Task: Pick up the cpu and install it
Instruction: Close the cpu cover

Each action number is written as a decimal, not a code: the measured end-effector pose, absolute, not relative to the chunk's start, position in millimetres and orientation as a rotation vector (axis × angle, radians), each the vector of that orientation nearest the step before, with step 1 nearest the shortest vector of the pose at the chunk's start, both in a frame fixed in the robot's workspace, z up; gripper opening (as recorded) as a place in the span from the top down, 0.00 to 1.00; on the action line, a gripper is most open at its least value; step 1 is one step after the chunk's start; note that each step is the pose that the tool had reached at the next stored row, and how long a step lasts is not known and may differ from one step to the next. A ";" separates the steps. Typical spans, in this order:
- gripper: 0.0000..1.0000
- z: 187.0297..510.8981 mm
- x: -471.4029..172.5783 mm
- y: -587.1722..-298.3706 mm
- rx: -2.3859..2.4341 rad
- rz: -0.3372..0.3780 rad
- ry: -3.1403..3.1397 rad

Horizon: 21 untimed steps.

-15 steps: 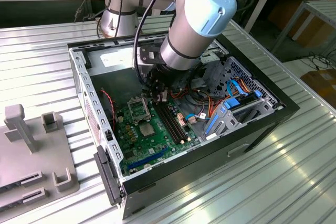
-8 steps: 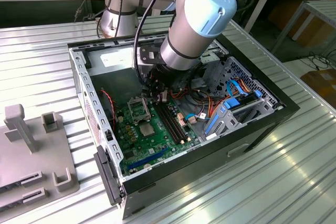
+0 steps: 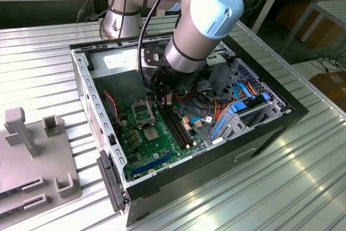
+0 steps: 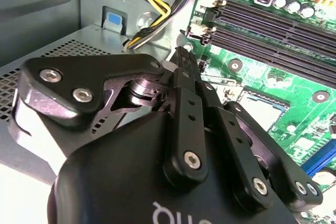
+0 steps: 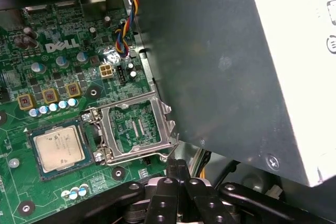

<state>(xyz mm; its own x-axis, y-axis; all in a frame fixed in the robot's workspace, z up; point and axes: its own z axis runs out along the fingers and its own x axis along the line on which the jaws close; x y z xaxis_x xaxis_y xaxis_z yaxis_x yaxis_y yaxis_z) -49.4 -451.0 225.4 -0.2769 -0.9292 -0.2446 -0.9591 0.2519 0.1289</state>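
The gripper point(image 5: 177, 169) hangs inside the open computer case point(image 3: 281, 113), low over the motherboard point(image 3: 157, 144). Its fingers point(image 4: 185, 64) are pressed together into a narrow tip and they hold nothing. In the first wrist view this tip is just beside the outer corner of the hinged socket plate point(image 5: 137, 127), which stands flipped open next to the socket.

The cpu point(image 5: 56, 148) lies flat in its socket, silver top up, its edges parallel to the socket frame. In the exterior view the cpu point(image 3: 150, 132) sits between the open plate and the near edge of the board, beside the long black memory slots point(image 3: 177, 126).

Room is tight on one side: the grey power-supply box point(image 5: 231, 61) rises like a wall close to the plate and the gripper. A bundle of coloured wires point(image 4: 155, 17) runs along the case floor near the fingers. Over the cpu itself the space is open.
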 end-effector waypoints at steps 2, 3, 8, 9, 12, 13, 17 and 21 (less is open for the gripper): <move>0.89 224.2 -49.5 -451.2 -1.806 0.399 2.381; 0.89 223.1 -49.5 -451.2 -1.805 0.402 2.379; 0.89 214.8 -49.3 -451.3 -1.804 0.404 2.378; 0.89 214.2 -48.9 -451.3 -1.805 0.404 2.377; 0.89 213.4 -48.2 -451.3 -1.803 0.405 2.377; 0.89 213.0 -48.2 -451.3 -1.803 0.406 2.377; 0.89 211.2 -47.9 -451.3 -1.803 0.406 2.376; 0.89 211.2 -45.8 -451.2 -1.802 0.408 2.375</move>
<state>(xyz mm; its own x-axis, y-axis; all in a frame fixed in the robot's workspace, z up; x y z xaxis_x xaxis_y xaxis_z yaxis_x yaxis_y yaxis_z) -45.8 -451.2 211.2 -0.2770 -0.9235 -0.2654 -0.9591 0.2492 0.1340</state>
